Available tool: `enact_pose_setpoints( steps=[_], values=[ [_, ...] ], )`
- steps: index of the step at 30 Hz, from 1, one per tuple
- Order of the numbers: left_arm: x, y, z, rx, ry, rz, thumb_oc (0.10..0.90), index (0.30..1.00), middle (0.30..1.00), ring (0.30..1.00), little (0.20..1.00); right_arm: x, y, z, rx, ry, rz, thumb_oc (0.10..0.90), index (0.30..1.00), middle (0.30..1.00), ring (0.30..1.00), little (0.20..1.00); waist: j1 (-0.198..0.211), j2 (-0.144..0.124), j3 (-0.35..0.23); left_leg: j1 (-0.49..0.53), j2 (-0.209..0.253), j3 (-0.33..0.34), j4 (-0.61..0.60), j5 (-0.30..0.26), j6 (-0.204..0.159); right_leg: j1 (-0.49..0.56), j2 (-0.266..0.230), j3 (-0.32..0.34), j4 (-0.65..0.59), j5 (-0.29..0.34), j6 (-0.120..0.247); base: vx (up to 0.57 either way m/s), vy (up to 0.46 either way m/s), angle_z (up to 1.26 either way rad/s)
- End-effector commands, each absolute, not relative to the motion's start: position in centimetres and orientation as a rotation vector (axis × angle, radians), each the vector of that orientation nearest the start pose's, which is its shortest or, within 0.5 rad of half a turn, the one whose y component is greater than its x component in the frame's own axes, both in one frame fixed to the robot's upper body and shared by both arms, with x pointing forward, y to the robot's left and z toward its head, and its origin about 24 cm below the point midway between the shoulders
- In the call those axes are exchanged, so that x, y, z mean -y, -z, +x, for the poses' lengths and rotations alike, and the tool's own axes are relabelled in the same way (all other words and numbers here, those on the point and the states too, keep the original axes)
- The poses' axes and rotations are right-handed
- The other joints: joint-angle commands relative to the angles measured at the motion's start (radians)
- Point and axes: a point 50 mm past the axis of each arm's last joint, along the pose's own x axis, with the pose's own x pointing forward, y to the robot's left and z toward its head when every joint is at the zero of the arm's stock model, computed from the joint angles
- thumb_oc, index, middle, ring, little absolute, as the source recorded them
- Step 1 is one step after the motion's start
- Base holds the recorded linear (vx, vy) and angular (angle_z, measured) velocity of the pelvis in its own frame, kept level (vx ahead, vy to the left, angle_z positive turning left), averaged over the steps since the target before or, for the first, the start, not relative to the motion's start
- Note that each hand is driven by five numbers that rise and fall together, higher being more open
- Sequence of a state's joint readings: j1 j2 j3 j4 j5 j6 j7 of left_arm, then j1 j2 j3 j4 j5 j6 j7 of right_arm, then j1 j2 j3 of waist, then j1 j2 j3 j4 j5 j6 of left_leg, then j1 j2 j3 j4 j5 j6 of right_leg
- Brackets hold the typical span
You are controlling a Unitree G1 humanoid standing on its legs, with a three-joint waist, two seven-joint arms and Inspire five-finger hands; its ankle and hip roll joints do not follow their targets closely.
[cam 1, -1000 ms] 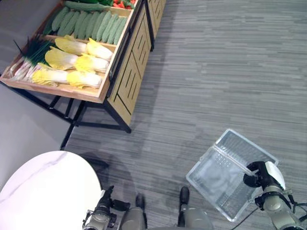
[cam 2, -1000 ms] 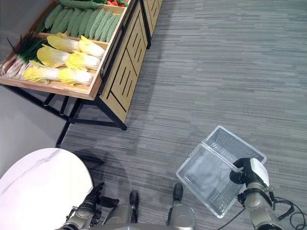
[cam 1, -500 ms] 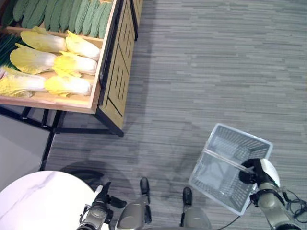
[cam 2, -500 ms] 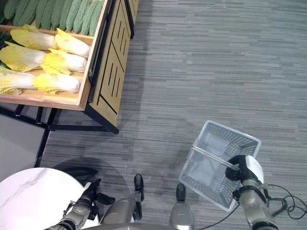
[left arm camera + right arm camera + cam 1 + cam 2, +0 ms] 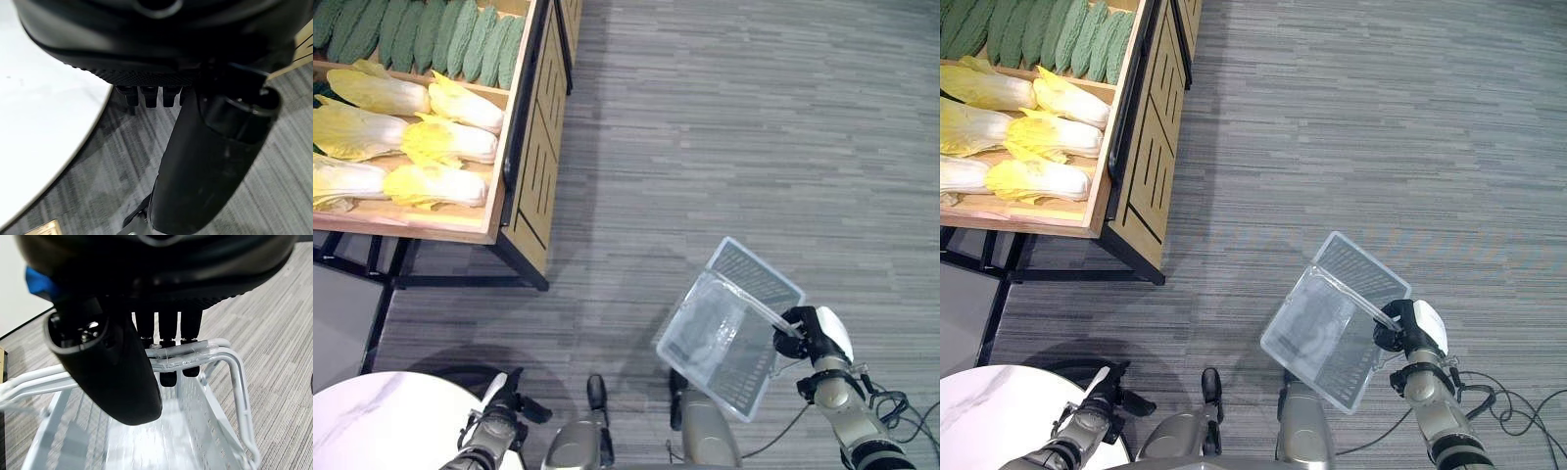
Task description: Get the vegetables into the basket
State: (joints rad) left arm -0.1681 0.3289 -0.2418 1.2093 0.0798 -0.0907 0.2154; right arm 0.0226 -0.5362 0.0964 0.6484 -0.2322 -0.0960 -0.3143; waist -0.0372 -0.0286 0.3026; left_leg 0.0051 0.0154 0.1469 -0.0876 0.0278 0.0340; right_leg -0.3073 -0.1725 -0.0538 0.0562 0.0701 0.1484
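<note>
The right robot hand [image 5: 815, 334] hangs low at the robot's right side with its fingers [image 5: 167, 340] curled over the white wire handle [image 5: 195, 355] of a clear plastic basket [image 5: 728, 328], which dangles tilted above the grey plank floor [image 5: 744, 127] with nothing in it. The left robot hand [image 5: 494, 419] hangs at the robot's lower left, just beside the rim of a round white tabletop [image 5: 382, 426]; in its wrist view the fingers [image 5: 148, 96] are spread wide open and hold nothing. The vegetables are well apart from the basket, over on a wooden produce stand [image 5: 524, 137] at the robot's far left: pale yellow-leaved cabbages [image 5: 435, 142] lie side by side in the near tray, and a row of knobbly green gourds [image 5: 431, 39] fills the tray behind them. The stand rests on black metal legs [image 5: 460, 279], and its slatted wooden side faces the open floor.
</note>
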Motion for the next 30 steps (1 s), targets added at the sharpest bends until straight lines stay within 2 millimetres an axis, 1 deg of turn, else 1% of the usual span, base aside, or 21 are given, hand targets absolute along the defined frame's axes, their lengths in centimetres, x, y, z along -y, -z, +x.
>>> enact_pose_setpoints(
  steps=[1,2,4,5,6,7,10,12,14,15,16,17,18,19,20,21,22,23,24,27,30],
  values=[
    [-27.0,12.0,16.9,-0.877,-0.151,0.66,0.9,1.0,1.0,1.0,1.0,32.8,0.5,21.4,-0.297,0.359,-0.925,0.4,0.3,0.3,0.3,0.3,-0.015,-0.001,-0.036,0.044,0.017,-0.026,0.084,-0.074,-0.081,0.006,-0.01,0.011,0.022,0.111,0.061,0.24,-0.172,0.5],
    [-26.8,12.2,16.6,-0.888,-0.149,0.65,0.9,1.0,1.0,1.0,1.0,32.9,0.8,20.8,-0.312,0.357,-0.924,0.4,0.3,0.3,0.3,0.3,-0.02,-0.002,-0.052,0.062,0.02,-0.038,0.09,-0.087,-0.091,0.016,-0.009,0.007,0.017,0.106,0.06,0.21,-0.168,0.43],
    [-26.7,12.3,16.4,-0.89,-0.149,0.644,0.9,1.0,1.0,1.0,1.0,33.0,0.8,20.6,-0.314,0.358,-0.925,0.4,0.3,0.3,0.3,0.3,-0.02,0.0,-0.058,0.066,0.021,-0.041,0.094,-0.092,-0.092,0.024,-0.008,0.001,0.011,0.108,0.055,0.22,-0.189,0.22],
    [-26.4,12.6,16.0,-0.906,-0.157,0.625,0.9,1.0,1.0,1.0,1.0,33.3,0.5,20.7,-0.307,0.359,-0.937,0.4,0.3,0.3,0.3,0.3,-0.017,0.011,-0.079,0.078,0.041,-0.046,0.109,-0.084,-0.109,0.039,0.012,-0.018,0.022,0.095,0.039,0.2,-0.204,-0.03],
    [-26.2,12.7,15.9,-0.908,-0.155,0.619,0.9,1.0,1.0,1.0,1.0,33.3,0.5,20.6,-0.31,0.358,-0.938,0.4,0.3,0.3,0.3,0.3,-0.018,0.015,-0.083,0.077,0.047,-0.052,0.112,-0.085,-0.112,0.045,0.017,-0.023,0.024,0.088,0.034,0.27,-0.303,0.0],
    [-26.1,12.9,15.6,-0.918,-0.156,0.604,0.9,1.0,1.0,1.0,1.0,33.5,0.4,20.4,-0.307,0.358,-0.941,0.4,0.3,0.3,0.3,0.3,-0.016,0.023,-0.09,0.077,0.064,-0.06,0.129,-0.067,-0.122,0.052,0.03,-0.033,0.036,0.067,0.021,0.17,-0.223,0.09],
    [-25.6,13.2,15.3,-0.933,-0.148,0.595,0.9,1.0,1.0,1.0,1.0,33.9,0.1,20.1,-0.304,0.361,-0.954,0.4,0.3,0.3,0.3,0.3,-0.018,0.034,-0.095,0.075,0.08,-0.077,0.15,-0.049,-0.136,0.066,0.045,-0.05,0.054,0.039,0.004,0.15,-0.189,0.29],
    [-25.2,13.5,14.9,-0.95,-0.133,0.595,0.9,1.0,1.0,1.0,1.0,34.3,0.0,19.6,-0.315,0.363,-0.966,0.4,0.3,0.3,0.3,0.3,-0.019,0.045,-0.102,0.067,0.096,-0.094,0.188,-0.005,-0.158,0.077,0.062,-0.06,0.067,0.011,-0.015,0.16,-0.206,0.19],
    [-24.8,13.7,14.9,-0.954,-0.124,0.586,0.9,1.0,1.0,1.0,1.0,34.6,-0.2,19.4,-0.317,0.364,-0.979,0.4,0.3,0.3,0.3,0.3,-0.014,0.047,-0.099,0.043,0.099,-0.107,0.238,0.047,-0.173,0.091,0.067,-0.067,0.065,0.0,-0.029,0.14,-0.249,0.19],
    [-24.8,13.7,14.9,-0.959,-0.133,0.583,0.9,1.0,1.0,1.0,1.0,34.7,-0.5,19.5,-0.304,0.369,-0.988,0.4,0.3,0.3,0.3,0.3,-0.012,0.035,-0.093,0.0,0.098,-0.109,0.333,0.077,-0.183,0.113,0.067,-0.076,0.053,-0.01,-0.048,0.18,-0.37,0.21],
    [-24.9,13.7,14.9,-0.964,-0.155,0.571,0.9,1.0,1.0,1.0,1.0,35.0,-0.5,19.2,-0.312,0.377,-0.997,0.4,0.3,0.3,0.3,0.3,-0.005,0.033,-0.087,-0.031,0.109,-0.098,0.371,0.105,-0.179,0.141,0.072,-0.089,0.038,-0.026,-0.06,0.15,-0.309,0.28],
    [-24.9,13.7,14.9,-0.964,-0.155,0.571,0.9,1.0,1.0,1.0,1.0,35.0,-0.5,19.2,-0.312,0.377,-0.997,0.4,0.3,0.3,0.3,0.3,-0.005,0.033,-0.086,-0.031,0.109,-0.099,0.373,0.104,-0.18,0.142,0.073,-0.089,0.037,-0.026,-0.06,0.14,-0.229,0.23],
    [-24.8,13.9,14.6,-0.981,-0.162,0.566,0.9,1.0,1.0,1.0,1.0,35.1,-0.5,19.0,-0.314,0.393,-0.994,0.4,0.3,0.3,0.3,0.3,0.005,0.032,-0.077,-0.071,0.111,-0.086,0.345,0.106,-0.171,0.165,0.069,-0.097,0.019,-0.034,-0.06,0.15,-0.138,0.21],
    [-24.8,14.1,14.1,-1.003,-0.154,0.582,0.9,1.0,1.0,1.0,1.0,35.2,-0.7,19.2,-0.306,0.403,-0.994,0.4,0.3,0.3,0.3,0.3,0.017,0.031,-0.078,-0.12,0.105,-0.072,0.275,0.081,-0.158,0.185,0.066,-0.102,0.003,-0.043,-0.053,0.27,-0.161,0.29],
    [-24.8,14.4,13.2,-1.035,-0.146,0.595,0.9,1.0,1.0,1.0,1.0,35.0,-0.9,19.4,-0.29,0.398,-1.006,0.4,0.3,0.3,0.3,0.3,0.033,0.027,-0.078,-0.162,0.104,-0.07,0.197,0.073,-0.152,0.202,0.07,-0.098,-0.001,-0.056,-0.049,0.28,-0.08,0.23],
    [-24.9,14.5,12.9,-1.043,-0.149,0.599,0.9,1.0,1.0,1.0,1.0,35.0,-0.9,19.4,-0.288,0.396,-1.013,0.4,0.3,0.3,0.3,0.3,0.042,0.029,-0.077,-0.182,0.109,-0.071,0.162,0.095,-0.155,0.21,0.076,-0.095,-0.001,-0.064,-0.048,0.19,-0.022,0.22],
    [-24.9,14.5,12.9,-1.043,-0.149,0.599,0.9,1.0,1.0,1.0,1.0,35.0,-0.9,19.4,-0.288,0.396,-1.013,0.4,0.3,0.3,0.3,0.3,0.043,0.028,-0.077,-0.178,0.109,-0.07,0.158,0.097,-0.155,0.21,0.075,-0.094,0.0,-0.065,-0.048,0.2,0.015,-0.15],
    [-25.1,14.7,12.4,-1.063,-0.152,0.608,0.9,1.0,1.0,1.0,1.0,34.9,-0.9,19.4,-0.285,0.394,-1.025,0.4,0.3,0.3,0.3,0.3,0.061,0.032,-0.076,-0.221,0.122,-0.082,0.102,0.16,-0.165,0.238,0.09,-0.087,-0.001,-0.081,-0.049,0.21,0.027,-0.25],
    [-25.1,14.7,12.1,-1.07,-0.152,0.612,0.9,1.0,1.0,1.0,1.0,35.0,-0.9,19.3,-0.287,0.398,-1.026,0.4,0.3,0.3,0.3,0.3,0.071,0.033,-0.075,-0.235,0.125,-0.086,0.077,0.183,-0.173,0.253,0.095,-0.081,0.0,-0.089,-0.049,0.21,0.027,-0.26],
    [-25.3,14.9,11.6,-1.087,-0.148,0.618,0.9,1.0,1.0,1.0,1.0,35.0,-0.8,19.3,-0.287,0.401,-1.018,0.4,0.3,0.3,0.3,0.3,0.082,0.032,-0.073,-0.233,0.132,-0.073,0.054,0.206,-0.183,0.287,0.103,-0.065,0.001,-0.108,-0.049,0.18,0.049,-0.31],
    [-25.1,15.2,10.5,-1.119,-0.131,0.621,0.9,1.0,1.0,1.0,1.0,34.8,-0.1,18.7,-0.324,0.387,-1.007,0.4,0.3,0.3,0.3,0.3,0.089,0.035,-0.091,-0.193,0.132,-0.055,0.036,0.191,-0.173,0.325,0.1,-0.051,-0.002,-0.13,-0.042,0.23,0.131,-0.45]
  ],
)
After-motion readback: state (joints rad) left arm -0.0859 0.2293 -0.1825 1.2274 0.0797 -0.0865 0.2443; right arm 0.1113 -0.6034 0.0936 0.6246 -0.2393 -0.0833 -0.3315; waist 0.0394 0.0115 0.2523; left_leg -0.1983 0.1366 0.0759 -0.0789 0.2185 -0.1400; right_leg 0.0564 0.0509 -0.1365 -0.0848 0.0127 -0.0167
